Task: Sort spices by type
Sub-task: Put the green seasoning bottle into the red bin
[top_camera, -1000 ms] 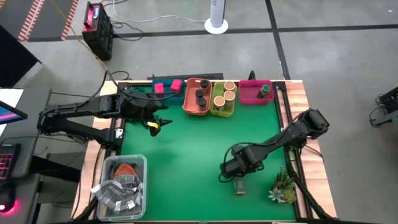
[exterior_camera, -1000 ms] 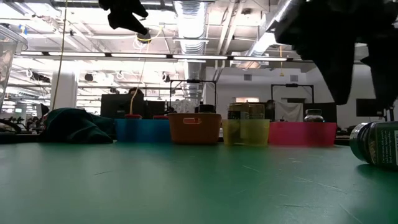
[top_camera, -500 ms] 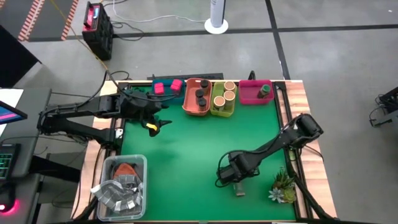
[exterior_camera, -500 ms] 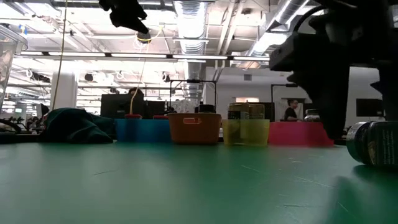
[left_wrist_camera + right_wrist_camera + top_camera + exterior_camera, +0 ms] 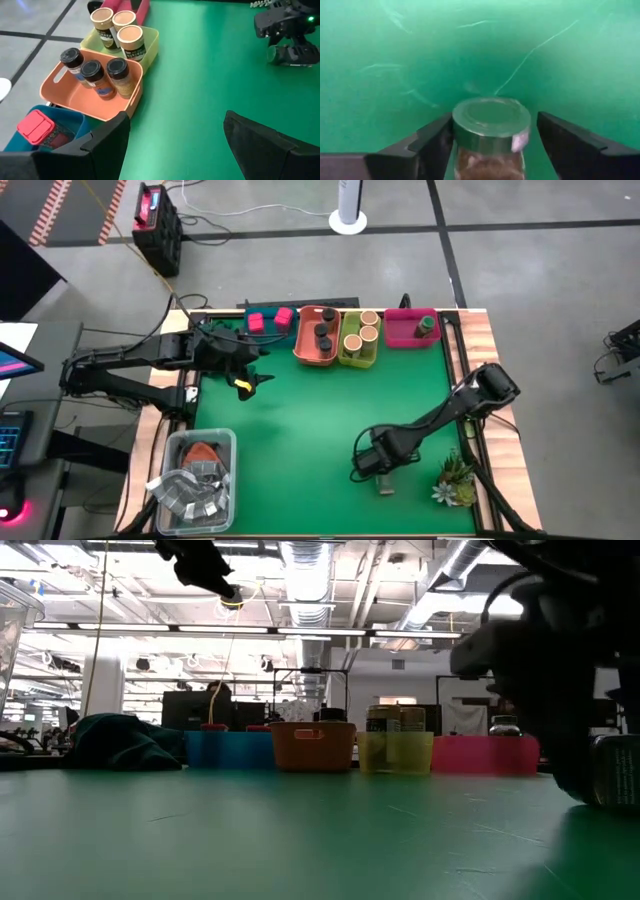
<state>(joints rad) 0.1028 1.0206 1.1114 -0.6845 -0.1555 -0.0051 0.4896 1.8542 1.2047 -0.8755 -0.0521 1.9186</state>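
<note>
Nearly done, we judge: along the 12 o'clock edge of the green felt-like desk [image 5: 300, 430] the teal bin [image 5: 262, 328] holds two pink cube-like boxes [image 5: 270, 319], the salmon plastic tray [image 5: 75, 97] three dark-lidded glass jars [image 5: 95, 75], the yellow-green translucent tray [image 5: 145, 37] three tan-topped cardboard-look cylinders [image 5: 117, 25], and the magenta bin [image 5: 400, 332] one green-topped jar [image 5: 426, 324]. One item is left: a small glass jar with a round green lid [image 5: 491, 120], brownish contents, lying on its side on the desk toward 5 o'clock, near the leafy plant sprig [image 5: 455, 478]. The right tool [image 5: 492, 145] is down over it, fingers [image 5: 427, 145] spread either side of the lid with gaps showing, so released, not yet grasping. The left tool [image 5: 175, 145] hangs above the desk at about 10 o'clock by the bins, fingers apart, released, holding nothing. Lids look smooth and matte; trays are smooth moulded plastic with rounded corners. The clear plastic tub of grey packets [image 5: 195, 475] sits at 7 o'clock, not part of the sort.
</note>
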